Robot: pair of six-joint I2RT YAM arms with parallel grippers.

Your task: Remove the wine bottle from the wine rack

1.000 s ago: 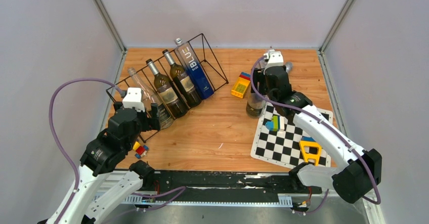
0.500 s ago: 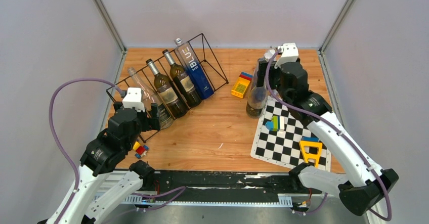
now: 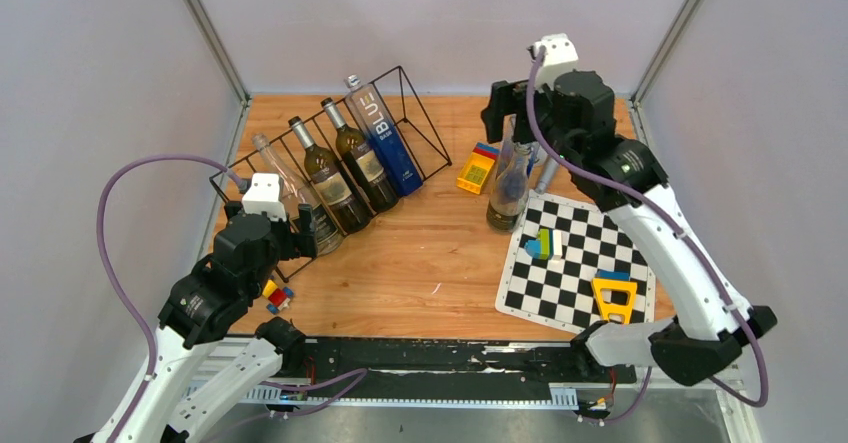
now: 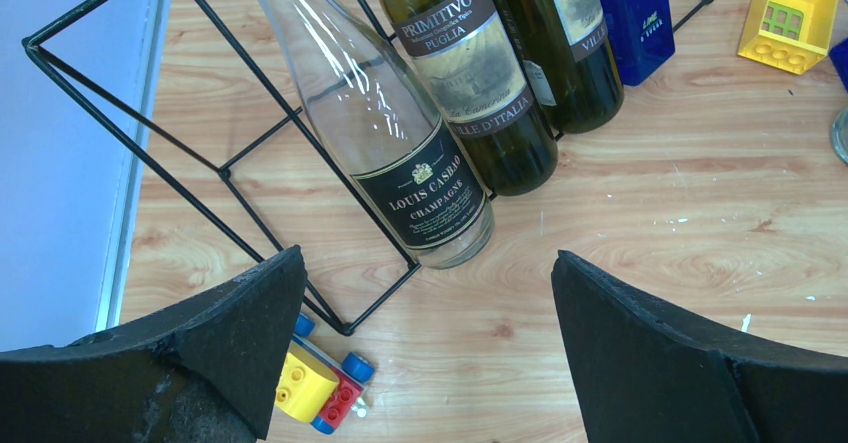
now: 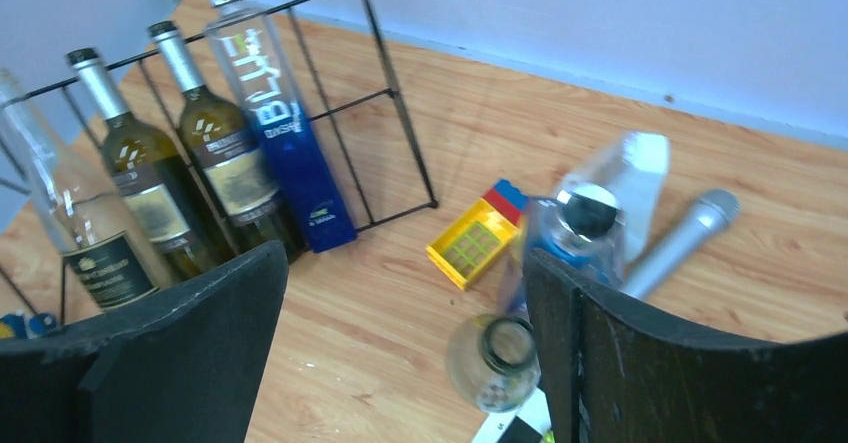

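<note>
Glass champagne bottle (image 4: 400,153) leans in the rack (image 4: 125,109) just ahead of my wide-open, empty left claw (image 4: 425,275), neck pointing away; my right claw (image 5: 402,293), also open, hangs well apart.

- The left arm (image 3: 225,263) and right arm (image 3: 668,248) have long white parts and black joints.
- A purple cable (image 3: 150,160) runs along each.
- A white box (image 3: 263,195) tops each wrist.
- The fingers (image 4: 640,363) are black and rough.

Lab cell (grey panel walls (image 3: 100,113))
</note>
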